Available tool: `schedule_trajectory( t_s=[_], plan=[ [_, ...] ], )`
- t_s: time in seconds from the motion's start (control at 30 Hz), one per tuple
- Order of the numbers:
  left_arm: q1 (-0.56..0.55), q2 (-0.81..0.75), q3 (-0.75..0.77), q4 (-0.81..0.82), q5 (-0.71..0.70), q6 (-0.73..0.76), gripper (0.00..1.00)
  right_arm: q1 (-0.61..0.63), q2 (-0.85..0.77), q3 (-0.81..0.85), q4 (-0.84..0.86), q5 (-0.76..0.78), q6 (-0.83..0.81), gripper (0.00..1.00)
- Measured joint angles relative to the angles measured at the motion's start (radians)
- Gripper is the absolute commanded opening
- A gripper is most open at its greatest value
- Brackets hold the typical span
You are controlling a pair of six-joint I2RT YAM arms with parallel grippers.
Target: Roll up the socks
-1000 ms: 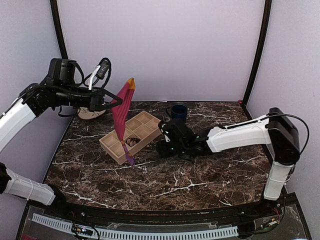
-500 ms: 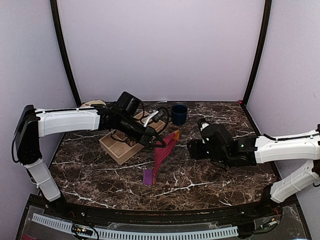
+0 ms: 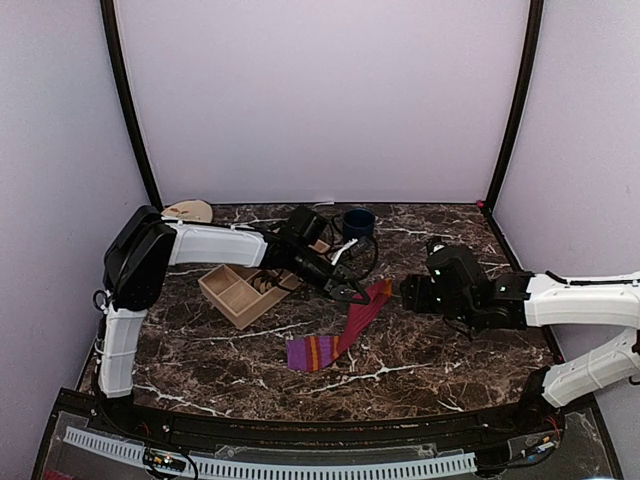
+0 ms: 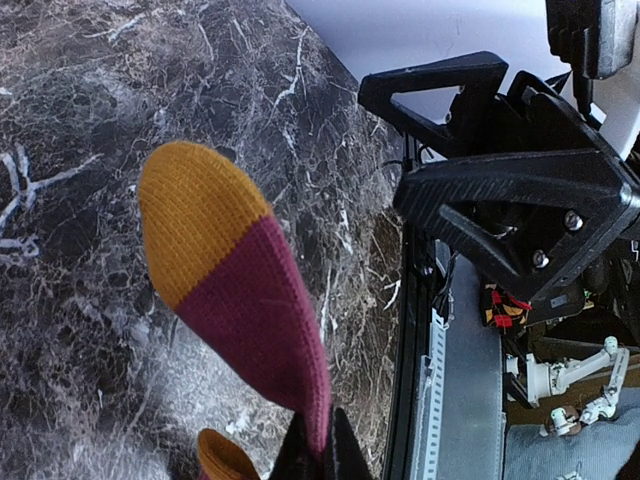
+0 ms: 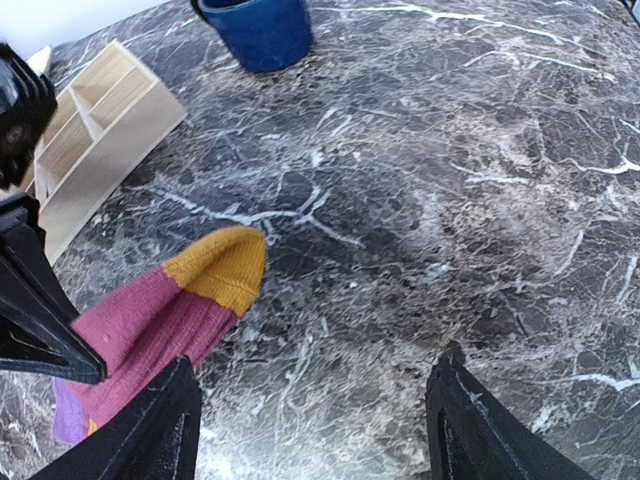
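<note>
Left gripper [image 3: 355, 295], pinching the sock [image 3: 335, 340], should lay it flat before the spread right gripper [image 5: 318, 400] helps roll.

The dark marbled table [image 3: 430, 350] carries a wooden divided tray [image 3: 228, 292] left of centre, a blue cup [image 3: 358, 222] near the back edge and a tan disc [image 3: 190, 210] in the back left corner. A purple sock [image 3: 318, 351] rests its striped end on the table's middle, the rest slanting up off it.

Knitted sock [image 4: 238, 300], glossy marble table [image 3: 430, 355], wooden tray [image 3: 226, 291]
</note>
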Motion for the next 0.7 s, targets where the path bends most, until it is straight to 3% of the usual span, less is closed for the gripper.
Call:
schedule_trajectory(
  t_s=[0.1,0.27,0.3,0.33,0.57,0.7],
  plan=[
    [0.000,0.051,0.032,0.013,0.019,-0.018,0.03,-0.026,0.000,-0.003,0.000,-0.012,0.000,0.73],
    [-0.009,0.144,0.089,0.030,0.016,-0.045,0.46,-0.034,0.014,-0.003,0.001,-0.027,-0.001,0.73],
    [-0.013,0.157,0.097,0.030,0.012,-0.043,0.79,-0.034,0.019,-0.003,0.001,-0.030,-0.001,0.73],
    [-0.019,0.169,0.101,0.032,0.002,-0.051,0.92,-0.034,0.024,-0.003,0.001,-0.034,-0.001,0.72],
    [-0.052,0.175,0.097,0.034,-0.086,-0.078,0.97,-0.035,0.056,0.001,0.000,-0.051,-0.007,0.73],
    [-0.055,0.087,-0.003,0.037,-0.217,-0.069,0.96,-0.035,0.067,0.011,0.005,-0.061,-0.011,0.72]
  ],
)
